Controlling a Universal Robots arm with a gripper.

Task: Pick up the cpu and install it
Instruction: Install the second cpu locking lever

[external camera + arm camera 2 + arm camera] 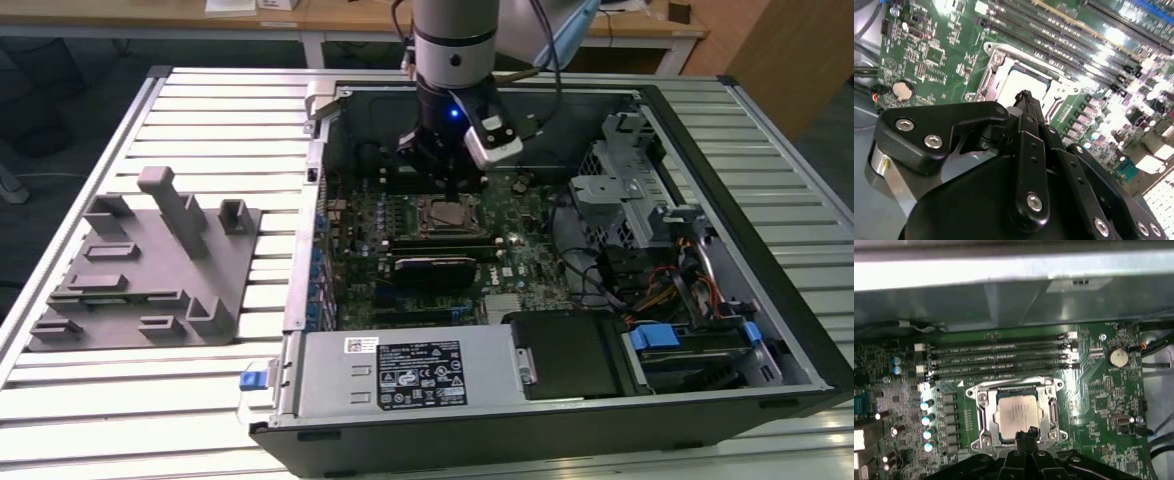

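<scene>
1. Exterior view: slatted metal desk (200, 110) carries everything; wooden furniture stands beyond its far edge.
2. Open computer case (747, 330) lies on its side on the desk, taking up the middle and the exterior view's right. Silver power supply box (400, 372) sits along its near edge, drive cage (627, 190) with cables on the exterior view's right.
3. Green motherboard (534, 240) fills the case floor; in the first wrist view four long memory slots (999, 360) run side by side next to the socket, and a round coin battery (1117, 358) sits off to one side.
4. Robot arm (454, 40) comes down from the far side into the case, blue light on at the wrist.
5. Grey plastic block (140, 270) with upright posts sits on the desk at the exterior view's left, well apart from the case.
6. Gripper (447, 178) hangs just above the socket area; the first wrist view shows the black jaws (1026, 436) pinched narrow, tips together, holding nothing, right at the socket edge.
7. Metal socket frame (985, 405) surrounds the chip, open on top.
8. The cpu (1018, 414), pale silver top, lies flat inside the socket frame on the motherboard, also seen in the second wrist view (1011, 87).
</scene>
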